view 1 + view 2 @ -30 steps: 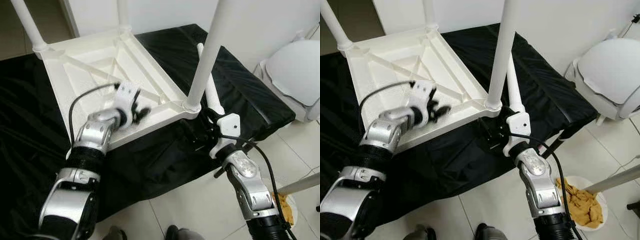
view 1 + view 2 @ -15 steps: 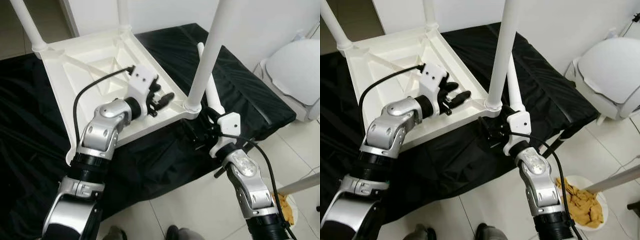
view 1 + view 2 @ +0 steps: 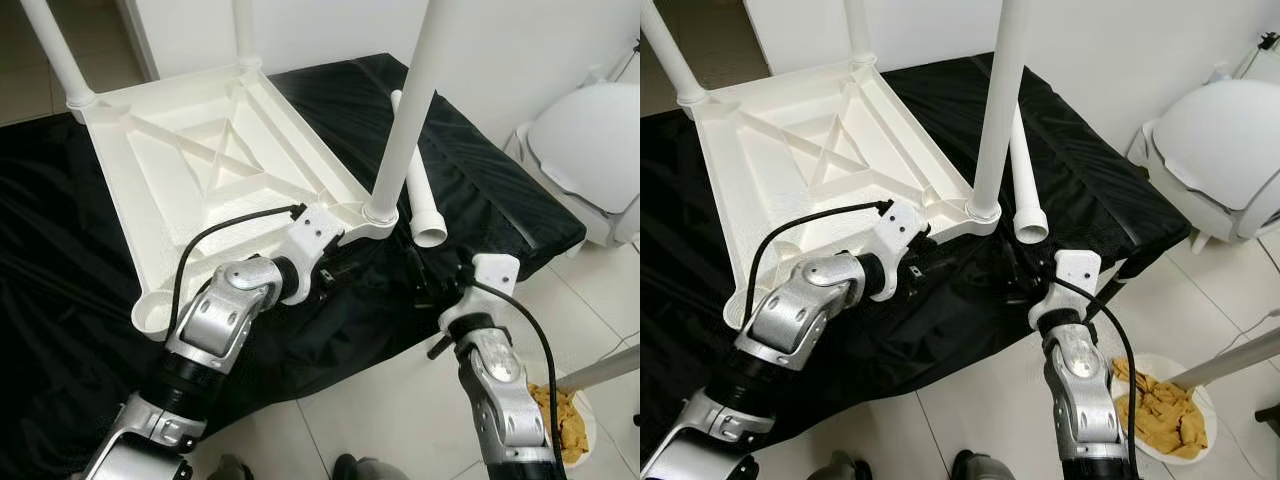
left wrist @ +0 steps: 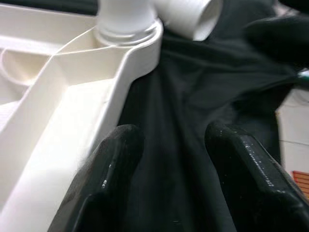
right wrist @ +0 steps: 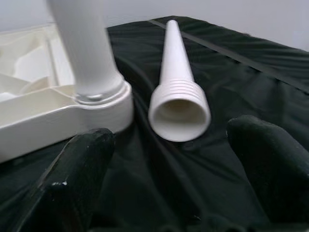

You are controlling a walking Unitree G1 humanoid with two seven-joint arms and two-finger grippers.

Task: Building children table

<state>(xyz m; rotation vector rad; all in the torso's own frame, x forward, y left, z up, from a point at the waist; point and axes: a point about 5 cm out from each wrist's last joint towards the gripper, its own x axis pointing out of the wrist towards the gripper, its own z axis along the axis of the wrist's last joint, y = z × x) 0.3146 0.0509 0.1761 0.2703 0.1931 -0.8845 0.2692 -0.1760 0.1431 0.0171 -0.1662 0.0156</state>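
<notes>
Upturned white children's table top (image 3: 215, 160) on black-draped counter (image 3: 500, 190), three legs (image 3: 410, 110) socketed upright; fourth socket (image 3: 155, 315) at near-left corner open; loose leg (image 3: 418, 190) lies on the cloth just beside the near-right corner. Right gripper (image 5: 178, 159) has let go of it since half a second ago and backed off, fingers spread, wide end facing it; left gripper (image 4: 169, 145) has come off the underside to the near edge, released, empty. Likely a regrasp before the leg is carried to the socket.
</notes>
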